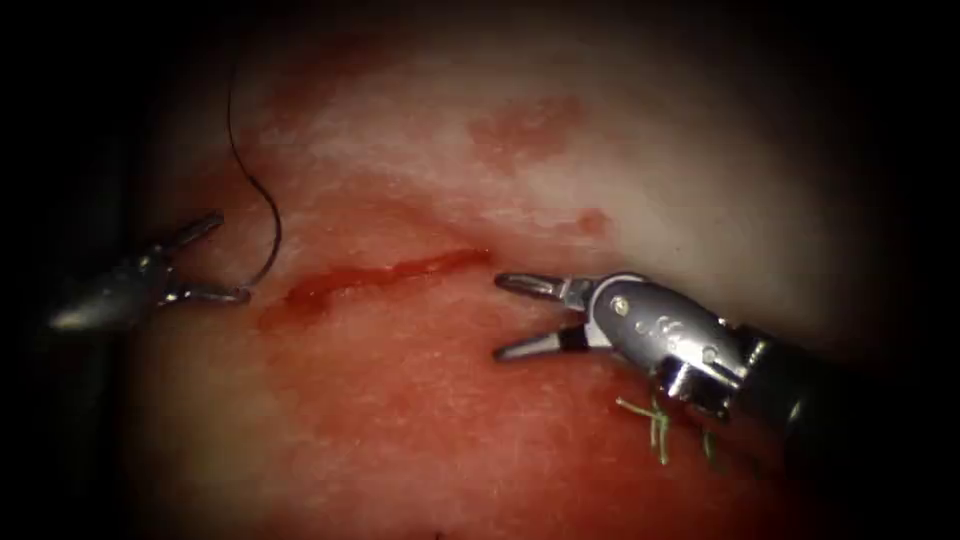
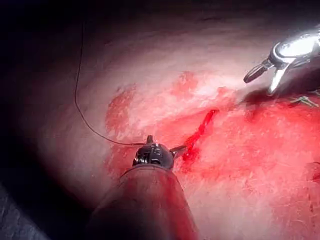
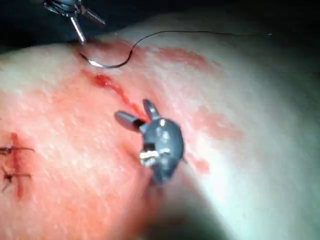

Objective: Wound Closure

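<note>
the cut runs across the tissue with bare tissue between the tools. the left tool reaches in level from the left, jaws spread, holding nothing; the needle lies beside its lower jaw at the cut's left end, thread trailing upward. whether the needle enters the tissue cannot be told. the right tool sits off the cut's right end, jaws spread and empty, green cut ends of thread nearby.

Needle beside left tool

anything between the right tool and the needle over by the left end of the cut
Nothing visible. The right tool, jaws open and empty, sits at the cut's right end; only bare tissue and the cut separate it from the needle lying at the left tool's open jaws.
</note>
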### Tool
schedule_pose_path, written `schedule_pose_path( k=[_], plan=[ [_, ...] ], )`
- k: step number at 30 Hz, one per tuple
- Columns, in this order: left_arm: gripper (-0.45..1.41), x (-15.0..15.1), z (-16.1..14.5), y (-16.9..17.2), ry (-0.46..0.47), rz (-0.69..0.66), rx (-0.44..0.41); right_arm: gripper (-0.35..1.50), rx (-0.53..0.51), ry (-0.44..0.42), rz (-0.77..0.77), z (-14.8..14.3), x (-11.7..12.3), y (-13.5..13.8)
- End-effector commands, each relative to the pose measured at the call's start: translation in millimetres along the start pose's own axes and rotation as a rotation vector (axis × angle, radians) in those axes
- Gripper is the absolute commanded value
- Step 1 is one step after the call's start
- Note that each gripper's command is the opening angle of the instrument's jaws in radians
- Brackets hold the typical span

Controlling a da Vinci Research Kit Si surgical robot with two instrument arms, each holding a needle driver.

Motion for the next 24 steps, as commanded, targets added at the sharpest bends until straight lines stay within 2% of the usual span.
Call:
schedule_pose_path(
  k=[1, 2, 6, 9, 19, 21, 22, 23, 24],
  plan=[
    [0.48, -0.6, 1.2, 0.0, -0.020, 0.000, -0.011, 0.67, 0.001, 0.003, -0.003, 0.9, -0.1, 0.3],
    [0.48, -1.6, 2.1, -0.1, -0.066, -0.012, -0.019, 0.67, 0.001, 0.003, -0.003, 0.9, -0.1, 0.3],
    [0.48, -2.9, 3.2, -0.1, -0.095, -0.031, -0.053, 0.68, 0.002, 0.000, -0.003, 1.0, -0.1, 0.2],
    [0.40, -4.4, 4.6, -0.2, -0.130, -0.071, -0.084, 0.68, 0.002, 0.001, -0.004, 1.1, -0.2, 0.1],
    [0.35, -6.0, 6.0, -1.6, -0.163, -0.104, -0.094, 0.68, 0.002, 0.001, -0.005, 1.1, -0.2, 0.0],
    [0.26, -7.1, 6.5, -1.3, -0.192, -0.095, -0.109, 0.68, 0.001, 0.001, -0.005, 1.2, -0.2, 0.0],
    [0.16, -7.5, 6.7, -1.0, -0.208, -0.092, -0.123, 0.68, 0.000, 0.001, -0.005, 1.4, -0.1, -0.1],
    [0.16, -7.5, 6.7, -1.0, -0.208, -0.092, -0.123, 0.68, 0.000, 0.001, -0.005, 1.4, -0.1, -0.1],
    [-0.04, -7.7, 6.8, -0.7, -0.220, -0.088, -0.146, 0.68, -0.001, 0.001, 0.013, 1.5, -0.1, -0.1]
  ],
)
